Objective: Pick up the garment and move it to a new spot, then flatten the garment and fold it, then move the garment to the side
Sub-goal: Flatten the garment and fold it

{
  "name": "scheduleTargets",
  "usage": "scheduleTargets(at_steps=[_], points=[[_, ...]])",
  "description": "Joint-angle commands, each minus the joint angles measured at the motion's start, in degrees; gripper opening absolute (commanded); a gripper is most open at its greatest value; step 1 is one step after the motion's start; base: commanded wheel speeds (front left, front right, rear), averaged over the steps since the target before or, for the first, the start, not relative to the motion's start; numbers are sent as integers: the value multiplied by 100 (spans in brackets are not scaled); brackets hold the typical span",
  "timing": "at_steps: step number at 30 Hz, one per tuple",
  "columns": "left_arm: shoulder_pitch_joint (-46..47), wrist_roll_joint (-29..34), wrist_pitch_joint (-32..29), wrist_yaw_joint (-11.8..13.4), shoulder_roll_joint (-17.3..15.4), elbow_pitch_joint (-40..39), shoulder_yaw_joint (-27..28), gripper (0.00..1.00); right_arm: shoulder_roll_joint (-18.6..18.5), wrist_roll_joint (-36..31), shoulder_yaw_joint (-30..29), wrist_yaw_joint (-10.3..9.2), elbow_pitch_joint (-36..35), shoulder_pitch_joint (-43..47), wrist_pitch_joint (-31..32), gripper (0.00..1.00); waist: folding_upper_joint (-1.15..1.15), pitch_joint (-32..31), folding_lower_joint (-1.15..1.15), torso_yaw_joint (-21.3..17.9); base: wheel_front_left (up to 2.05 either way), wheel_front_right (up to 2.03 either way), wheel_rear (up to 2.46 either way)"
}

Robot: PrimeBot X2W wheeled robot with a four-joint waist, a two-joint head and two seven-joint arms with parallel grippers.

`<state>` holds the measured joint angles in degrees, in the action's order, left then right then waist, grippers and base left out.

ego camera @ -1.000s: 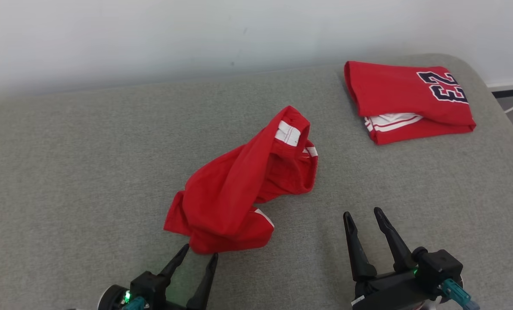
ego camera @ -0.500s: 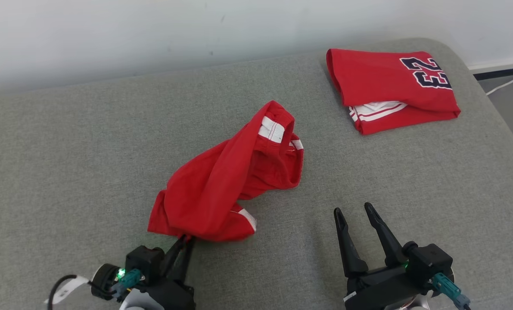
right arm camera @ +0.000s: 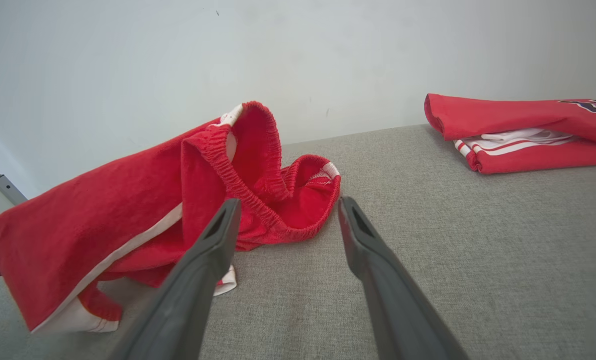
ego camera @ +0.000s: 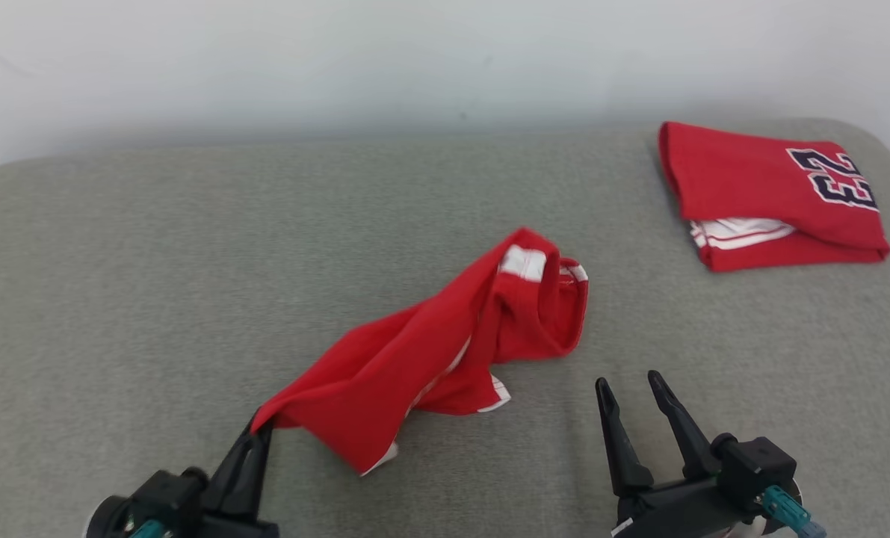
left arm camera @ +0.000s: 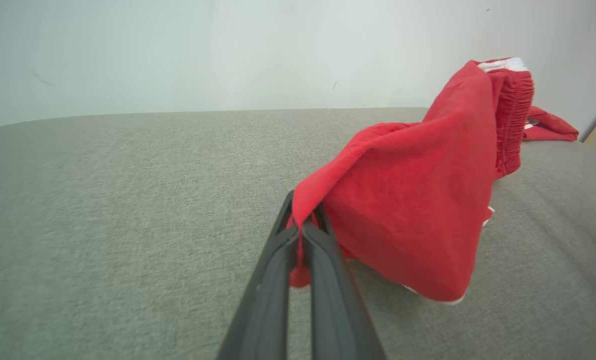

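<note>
The garment (ego camera: 430, 351) is a crumpled pair of red shorts with white trim, lying mid-surface on the grey cushion. Its near corner is lifted off the fabric, pinched by my left gripper (ego camera: 259, 427), which is shut on it. In the left wrist view the red cloth (left arm camera: 418, 200) drapes up and right from the closed fingertips (left arm camera: 302, 227). My right gripper (ego camera: 630, 385) stands open at the lower right, a short way right of the shorts, holding nothing. From the right wrist the elastic waistband (right arm camera: 247, 165) sits just beyond the spread fingers (right arm camera: 217, 235).
A folded red jersey (ego camera: 770, 194) with a dark number lies at the far right corner of the grey cushion (ego camera: 153, 261). A pale wall runs behind the cushion's far edge. The cushion's rounded right edge is close to the jersey.
My left gripper closed on the shorts' near corner and pulled it up and leftward, stretching the cloth. The head camera shifted, so the whole scene slid. The right gripper stayed open.
</note>
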<state>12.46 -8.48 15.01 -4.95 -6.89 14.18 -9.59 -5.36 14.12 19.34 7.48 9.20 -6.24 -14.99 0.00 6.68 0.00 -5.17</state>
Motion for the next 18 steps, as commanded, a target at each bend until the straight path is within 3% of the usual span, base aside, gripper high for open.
scheduleTargets(at_steps=[1,7,12,18], points=[[-209,-43,9,7,-117,-119,68,0,-44,61,-23,3,34,112,-26,100,0,-305,0,427,0,0,0],[-625,-8,-446,118,-553,-1023,285,0,-50,93,-71,2,104,183,-18,100,0,-442,0,718,0,0,0],[-922,-100,-860,173,-693,-1659,372,0,-66,115,-32,3,172,161,-18,100,0,-435,0,714,0,0,0],[-1008,-139,-868,189,-669,-1277,314,0,-109,155,26,3,249,61,-18,100,0,-408,0,527,0,0,0]])
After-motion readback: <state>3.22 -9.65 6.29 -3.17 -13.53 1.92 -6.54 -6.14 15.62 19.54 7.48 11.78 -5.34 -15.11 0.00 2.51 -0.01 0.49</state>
